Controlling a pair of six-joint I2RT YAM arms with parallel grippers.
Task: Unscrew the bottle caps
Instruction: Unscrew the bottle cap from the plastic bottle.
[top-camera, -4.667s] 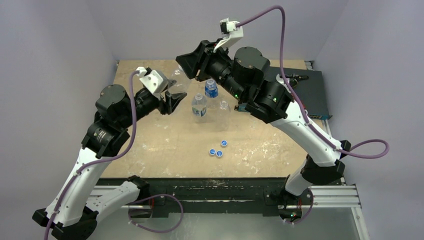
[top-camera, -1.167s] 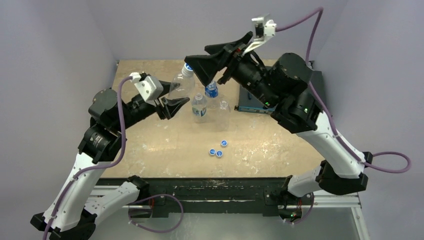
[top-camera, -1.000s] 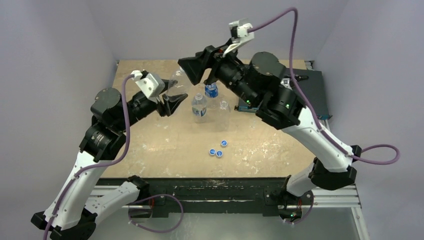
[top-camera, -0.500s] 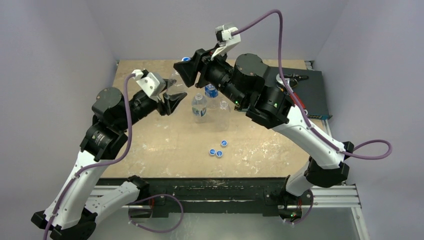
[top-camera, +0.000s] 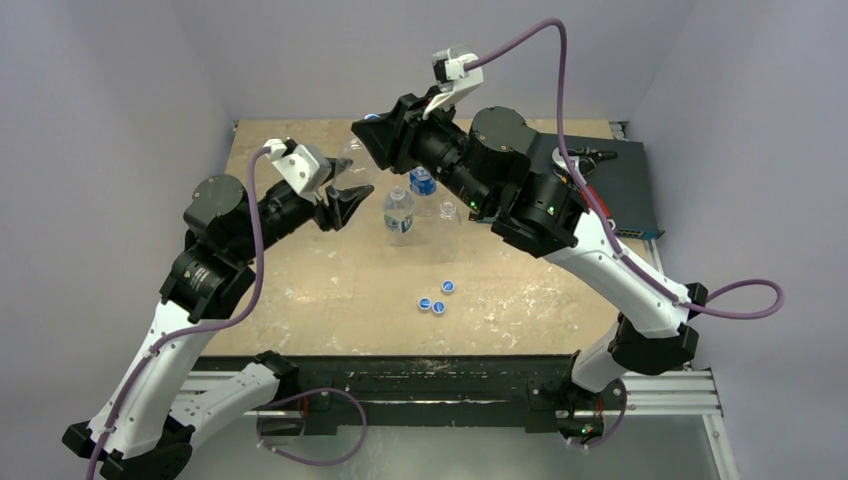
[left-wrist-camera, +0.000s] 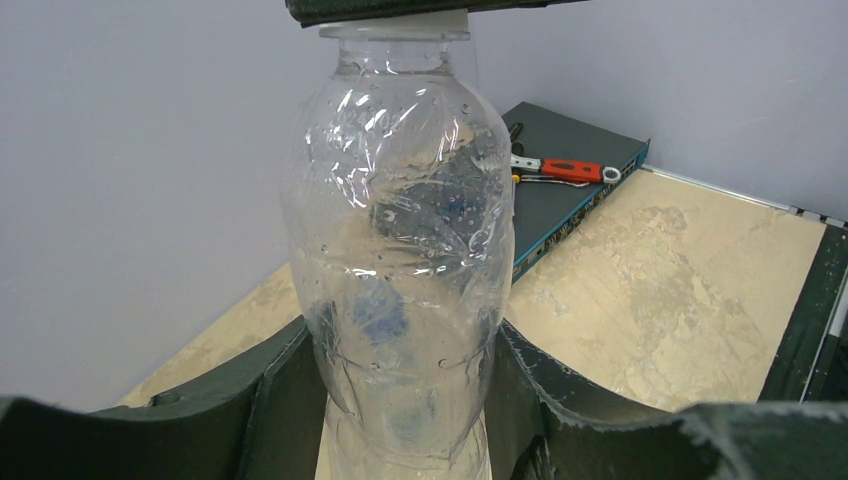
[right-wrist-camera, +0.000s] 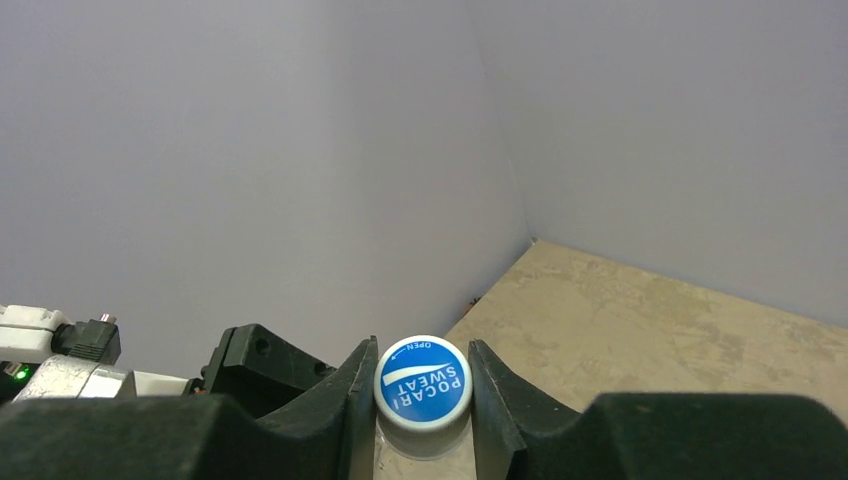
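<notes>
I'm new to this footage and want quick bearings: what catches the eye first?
A clear crinkled bottle held between both arms over the back left of the table: the left gripper clamps its body, the right gripper grips its blue cap. Three loose blue caps lie centrally.

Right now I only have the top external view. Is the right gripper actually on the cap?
Observer: Yes. In the right wrist view the right gripper has a finger against each side of the blue cap.
Operator: Cap readable?
Observer: The white print on top reads POCARI SWEAT, with a small OPEN arrow.
Operator: Left side?
Observer: The left wrist view shows the left gripper clamped around the lower body of the clear bottle, which is unlabelled and crinkled.
</notes>
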